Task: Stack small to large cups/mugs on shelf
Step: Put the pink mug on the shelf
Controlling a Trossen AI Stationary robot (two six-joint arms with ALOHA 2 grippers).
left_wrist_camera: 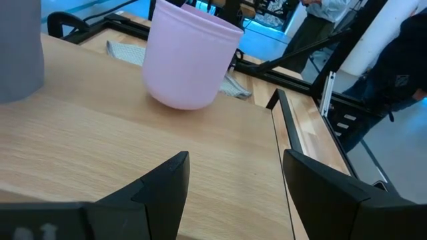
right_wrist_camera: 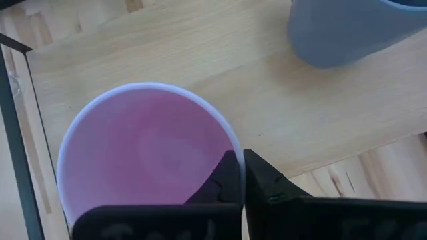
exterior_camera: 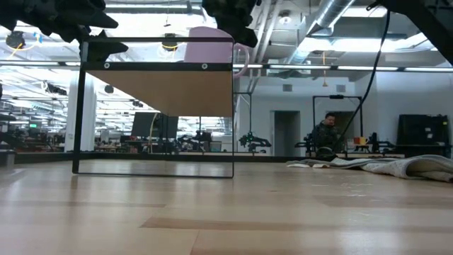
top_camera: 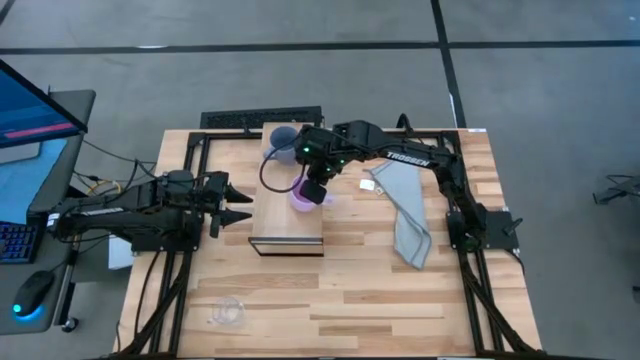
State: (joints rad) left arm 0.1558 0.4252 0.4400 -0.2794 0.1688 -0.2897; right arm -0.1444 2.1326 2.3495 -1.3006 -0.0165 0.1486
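Under the right hand (top_camera: 315,194), on the light-wood shelf (top_camera: 275,225), sits the lilac-purple mug (right_wrist_camera: 143,157); the hand's two fingers are pressed together over the mug's rim, one seemingly inside the wall, so it looks like a pinch on the rim, though whether the mug rests on the shelf or hangs just above it I cannot tell. Beyond that hand, at the shelf's far end, stands the grey-blue mug (top_camera: 283,136), apart from the lilac one. Off to the side of the shelf the left hand (top_camera: 240,203) waits with fingers spread, holding nothing. Well away from both hands, near the table's (top_camera: 400,310) front edge, lies the small clear cup (top_camera: 227,313), untouched. So both mugs are up on the shelf but nothing is nested yet; by my reading, the lilac mug must go into the grey-blue one, then the clear cup on top.
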